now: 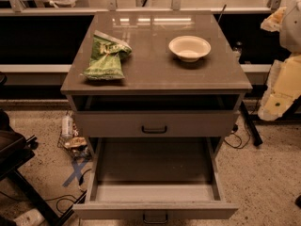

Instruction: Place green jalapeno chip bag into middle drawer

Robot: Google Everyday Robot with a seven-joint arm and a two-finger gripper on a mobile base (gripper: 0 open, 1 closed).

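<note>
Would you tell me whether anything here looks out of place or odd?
The crumpled light-green foil chip bag lies askew on the grey cabinet top, and the wide grey-tan drawer below stands pulled out. The gripper hangs at the right edge, off the cabinet.

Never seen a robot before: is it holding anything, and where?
Nothing: the gripper is at the right edge, and the green jalapeno chip bag lies untouched on the cabinet top.

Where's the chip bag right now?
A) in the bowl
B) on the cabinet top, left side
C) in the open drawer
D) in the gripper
B: the chip bag lies on the cabinet top, left of the bowl, clear of the open drawer; the gripper is off at the view's right edge.
</note>
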